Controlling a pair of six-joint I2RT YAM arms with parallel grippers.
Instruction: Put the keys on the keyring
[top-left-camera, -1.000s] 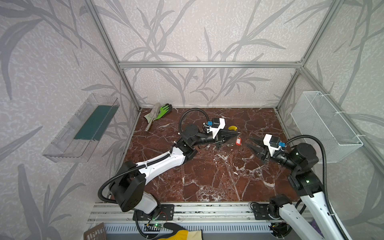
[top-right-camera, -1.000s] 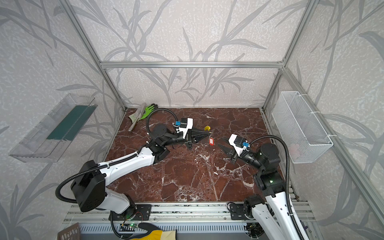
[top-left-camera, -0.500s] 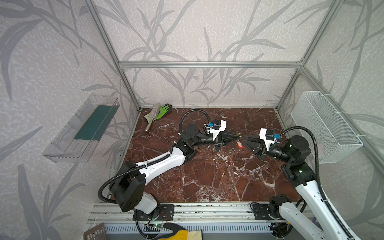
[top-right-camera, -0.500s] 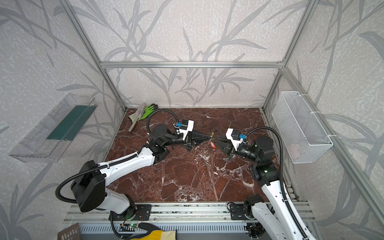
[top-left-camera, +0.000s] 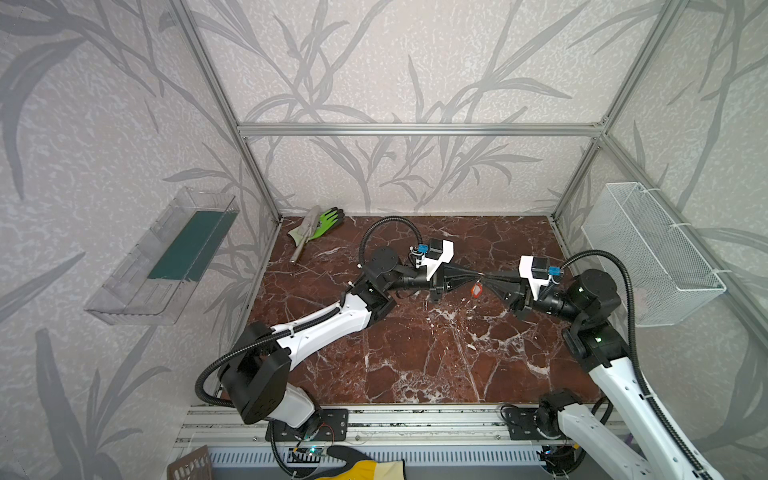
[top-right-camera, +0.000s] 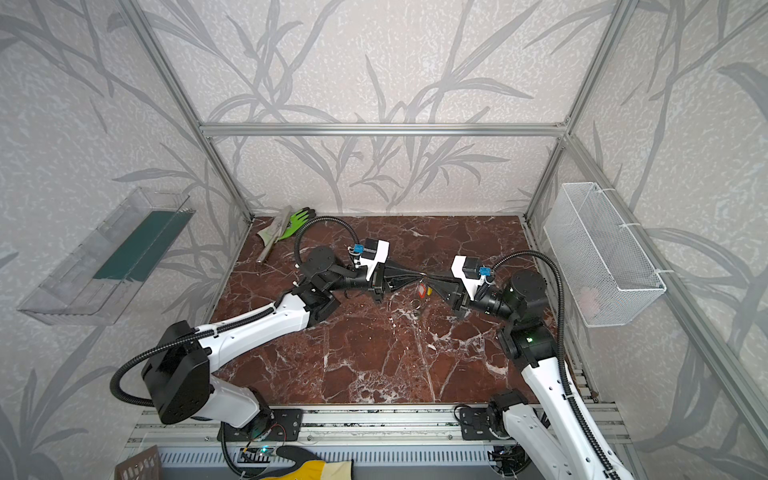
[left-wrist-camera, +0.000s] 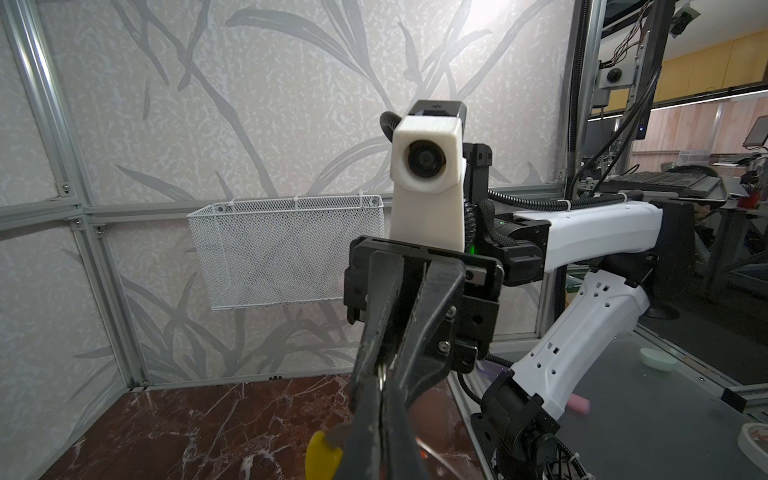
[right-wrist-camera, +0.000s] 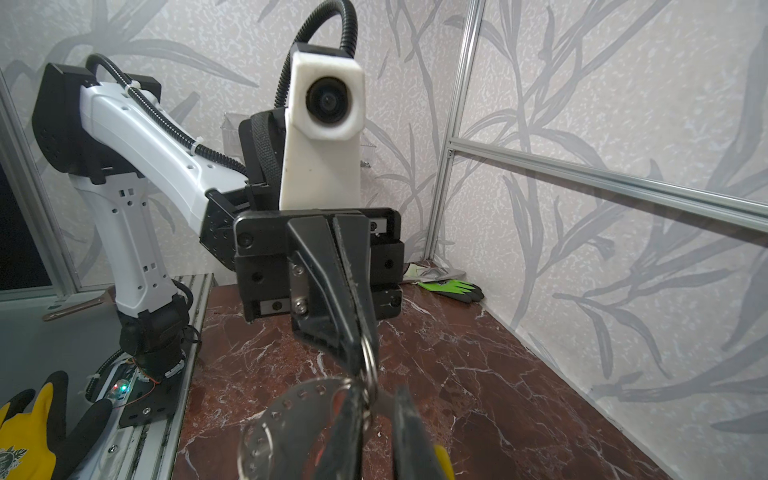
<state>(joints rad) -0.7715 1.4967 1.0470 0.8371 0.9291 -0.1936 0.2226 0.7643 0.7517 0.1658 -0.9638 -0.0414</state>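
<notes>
The 2 grippers meet tip to tip above the middle of the marble floor (top-left-camera: 415, 353), both raised off it. The left gripper (top-left-camera: 473, 274) is fully closed. In the right wrist view its 2 fingers (right-wrist-camera: 332, 282) press flat together along their whole length, and the thin metal keyring (right-wrist-camera: 369, 360) sticks out from their tips, pinched there.

The right gripper (top-left-camera: 491, 276) faces it head-on and is nearly closed. In the left wrist view its fingers (left-wrist-camera: 432, 299) form a narrow V with a slim gap near the base. Their tips stand a little apart around a glint of the ring, but I can't tell whether they actually grip it or only touch it.

The red-orange key (top-left-camera: 476, 289) hangs just below the meeting point, clear of the floor. In a top view a yellow piece (top-right-camera: 429, 291) shows right beside the key. A blurred yellow piece also sits low in the left wrist view.
</notes>
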